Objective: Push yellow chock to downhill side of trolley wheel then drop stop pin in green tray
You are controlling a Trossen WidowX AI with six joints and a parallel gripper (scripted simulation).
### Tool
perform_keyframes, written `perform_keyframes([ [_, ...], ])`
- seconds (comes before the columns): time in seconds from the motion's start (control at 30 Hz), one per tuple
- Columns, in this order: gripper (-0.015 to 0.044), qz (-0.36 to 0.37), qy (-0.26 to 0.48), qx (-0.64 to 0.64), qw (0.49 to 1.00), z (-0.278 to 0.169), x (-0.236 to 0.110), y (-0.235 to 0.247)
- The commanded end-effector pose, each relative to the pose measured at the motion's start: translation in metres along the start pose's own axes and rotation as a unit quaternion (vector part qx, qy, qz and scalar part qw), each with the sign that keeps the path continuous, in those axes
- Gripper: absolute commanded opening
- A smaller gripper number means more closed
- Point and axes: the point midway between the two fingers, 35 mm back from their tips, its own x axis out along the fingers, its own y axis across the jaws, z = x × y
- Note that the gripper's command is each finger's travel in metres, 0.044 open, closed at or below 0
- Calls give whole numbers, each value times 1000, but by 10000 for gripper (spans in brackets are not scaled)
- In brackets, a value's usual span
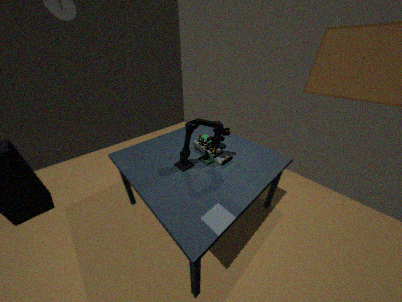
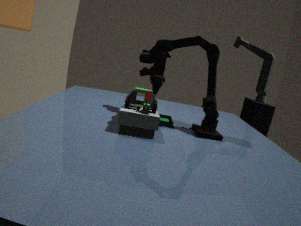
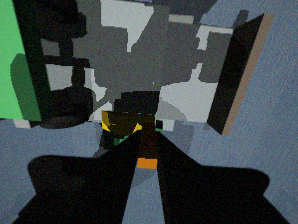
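In the wrist view my gripper [image 3: 147,134] is shut on the orange handle [image 3: 147,163] of the yellow chock [image 3: 119,123]. The chock hangs at the near edge of the pale grey ramp [image 3: 186,95], beside a black trolley wheel [image 3: 64,111]. The trolley's green body [image 3: 12,60] fills the left edge. In the exterior view the gripper [image 2: 154,90] points down just right of the trolley [image 2: 139,98], away from the red-headed stop pin [image 2: 148,97], which stands in place. The ramp [image 2: 138,120] sits mid-table. The green tray [image 2: 165,120] lies between the ramp and the arm's base.
A second dark stand with a bent arm [image 2: 262,75] rises behind the table's right side. A pale square patch [image 1: 218,218] lies near the table's front corner. A black box [image 1: 15,185] stands on the floor at left.
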Motion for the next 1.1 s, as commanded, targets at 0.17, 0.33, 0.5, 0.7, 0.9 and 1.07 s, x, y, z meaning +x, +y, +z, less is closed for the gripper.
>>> perform_keyframes([
  [0.17, 0, 2, -1, 1, 1000, 1, 23, 1],
  [0.33, 0, 2, -1, 1, 1000, 1, 25, 2],
  [0.5, 0, 2, -1, 1, 1000, 1, 24, 6],
  [0.7, 0, 2, -1, 1, 1000, 0, 24, 12],
  [0.9, 0, 3, -1, 1, 1000, 0, 24, 17],
  [1.07, 0, 3, -1, 1, 1000, -1, 24, 22],
])
